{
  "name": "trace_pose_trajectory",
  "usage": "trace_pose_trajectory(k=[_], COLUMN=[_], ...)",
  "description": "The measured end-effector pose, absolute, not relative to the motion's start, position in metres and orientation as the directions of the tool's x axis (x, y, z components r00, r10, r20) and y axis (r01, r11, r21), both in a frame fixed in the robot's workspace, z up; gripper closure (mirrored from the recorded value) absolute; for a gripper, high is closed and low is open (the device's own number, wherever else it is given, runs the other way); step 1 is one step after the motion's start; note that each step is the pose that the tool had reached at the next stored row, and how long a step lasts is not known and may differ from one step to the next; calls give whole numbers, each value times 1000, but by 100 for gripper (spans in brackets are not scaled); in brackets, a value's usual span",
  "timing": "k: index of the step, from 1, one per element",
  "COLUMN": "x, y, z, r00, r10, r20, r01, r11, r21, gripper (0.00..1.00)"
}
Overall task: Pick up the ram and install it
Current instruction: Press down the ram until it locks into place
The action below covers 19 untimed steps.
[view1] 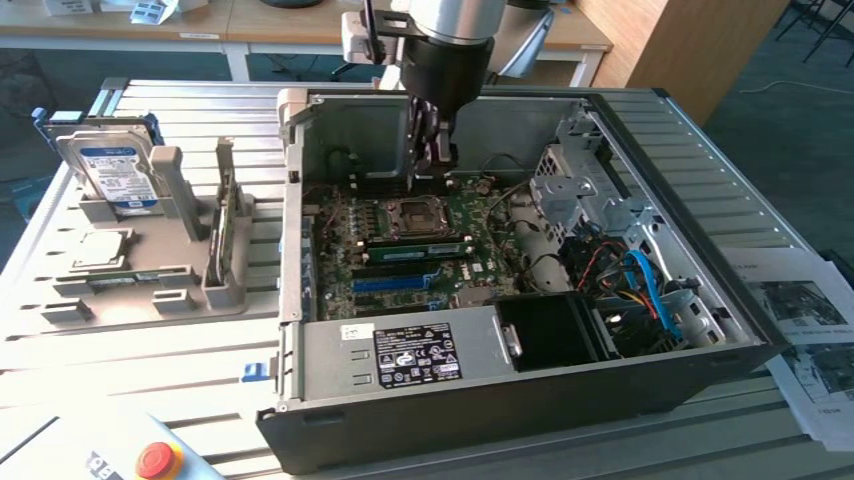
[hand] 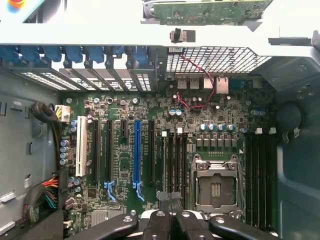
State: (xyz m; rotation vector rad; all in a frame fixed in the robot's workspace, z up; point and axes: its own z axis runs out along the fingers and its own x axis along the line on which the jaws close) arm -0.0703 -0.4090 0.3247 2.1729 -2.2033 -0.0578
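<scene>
My gripper (view1: 430, 160) hangs inside the open computer case (view1: 747, 300), well above the motherboard (view1: 467, 215). Its dark fingers are shut together with nothing between them. In the wrist view the gripper (hand: 169, 199) sits over the end of the dark memory slots (hand: 175, 160) beside the empty processor socket (hand: 215, 187). The ram (hand: 210, 11), a long green circuit-board stick, rests outside the case beyond its rear wall, far from the gripper. In the exterior view another green stick (view1: 420, 250) stands in a slot between the socket (view1: 411, 215) and the blue expansion slot (view1: 396, 284).
A grey stand on the exterior view's left holds a hard drive (view1: 118, 175) and a square silver processor chip (view1: 100, 248). The power supply (view1: 400, 355) fills the case's near side, with cables (view1: 641, 285) to its right. Papers (view1: 807, 320) and a red button (view1: 158, 460) lie on the table.
</scene>
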Motion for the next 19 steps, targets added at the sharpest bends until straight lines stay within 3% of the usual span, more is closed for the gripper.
trace_pose_trajectory(k=[19], x=[-58], y=[-409], z=[325], r00=[-14], r10=[-1000], r20=[7], r01=[-998], r11=[14], r21=[59], gripper=[90])
